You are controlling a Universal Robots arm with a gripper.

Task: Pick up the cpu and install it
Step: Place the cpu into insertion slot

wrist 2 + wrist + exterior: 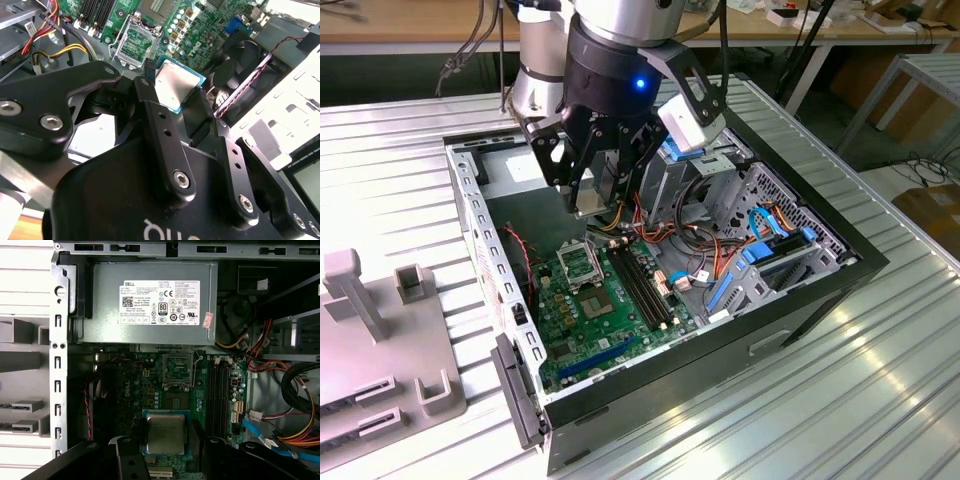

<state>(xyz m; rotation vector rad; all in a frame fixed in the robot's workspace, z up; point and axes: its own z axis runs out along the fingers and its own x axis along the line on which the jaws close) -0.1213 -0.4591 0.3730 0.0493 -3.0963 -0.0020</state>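
Hovering over the open computer case (740,365), the gripper (598,205) is pinched narrow on the cpu (166,432). Both wrist views show the black fingers (150,107) squeezing it by two opposite edges, silver top facing the cameras. So the chip's up in the air above the green motherboard (145,390), not touching it, a bit off from the silver-framed socket (177,365). That socket sits just beside the big grey power supply (150,300), with the memory slots (217,390) along its other side. Case is lying on a ribbed metal table (880,400), with a grey plastic fixture (370,340) off at the exterior view's left.
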